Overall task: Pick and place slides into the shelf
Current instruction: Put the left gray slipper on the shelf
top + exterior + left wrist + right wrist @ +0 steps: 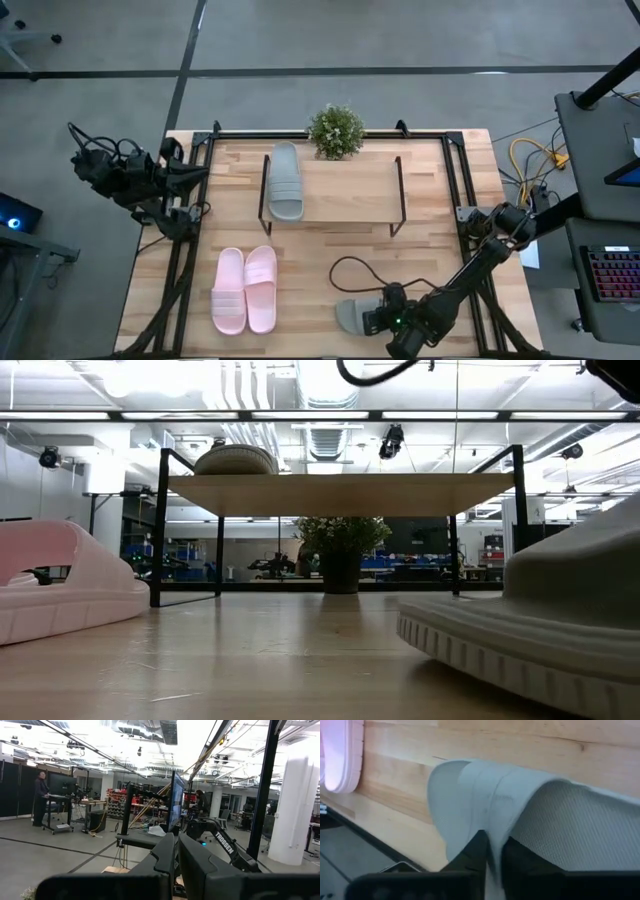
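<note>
Grey-green slide point(485, 805) pinched by its strap at the near edge of the bench point(420, 250)

The slide's wide strap is seen clamped between the fingers of the right gripper point(492, 852), which are drawn narrow on it, a hold judged to keep the soft sole hanging level once it is lifted. Just beyond and to one side of that gripper the pale pink pair point(245, 290) is laid side by side, not yet handled. Farther off stands the shelf point(350, 188), with the other grey-green slide point(285, 180) already set at one end of its plank, so room is left beside it for three more. The left gripper point(175, 855) is parked off the bench's far corner, fingers pressed together, holding nothing.
</note>
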`<state>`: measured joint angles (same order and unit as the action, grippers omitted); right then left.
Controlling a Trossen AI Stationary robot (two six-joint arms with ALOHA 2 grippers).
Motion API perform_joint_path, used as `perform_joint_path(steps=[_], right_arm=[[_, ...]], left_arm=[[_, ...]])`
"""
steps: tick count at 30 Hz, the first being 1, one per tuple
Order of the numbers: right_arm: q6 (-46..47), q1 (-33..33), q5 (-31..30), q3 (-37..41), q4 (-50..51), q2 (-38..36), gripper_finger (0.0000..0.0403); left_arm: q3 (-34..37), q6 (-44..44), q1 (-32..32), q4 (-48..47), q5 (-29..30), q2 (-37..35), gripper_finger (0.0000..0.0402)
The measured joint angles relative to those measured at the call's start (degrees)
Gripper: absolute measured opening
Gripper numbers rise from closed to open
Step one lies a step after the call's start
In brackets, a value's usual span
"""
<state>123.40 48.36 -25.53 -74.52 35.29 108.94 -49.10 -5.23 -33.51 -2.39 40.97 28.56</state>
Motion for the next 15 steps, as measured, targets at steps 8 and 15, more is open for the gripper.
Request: perform_joint_path(steps=[8, 15], right_arm=[[-3.48, -0.25, 0.89, -0.48, 0.85, -3.99, 0.0011], [-10.82, -2.28, 0.31, -0.46, 2.08, -10.59, 0.0010]], left_arm=[[0.00, -0.04, 0.01, -0.09, -0.02, -0.11, 0.0010], [0.00, -0.14, -0.01, -0.18, -0.02, -0.07, 0.0010]])
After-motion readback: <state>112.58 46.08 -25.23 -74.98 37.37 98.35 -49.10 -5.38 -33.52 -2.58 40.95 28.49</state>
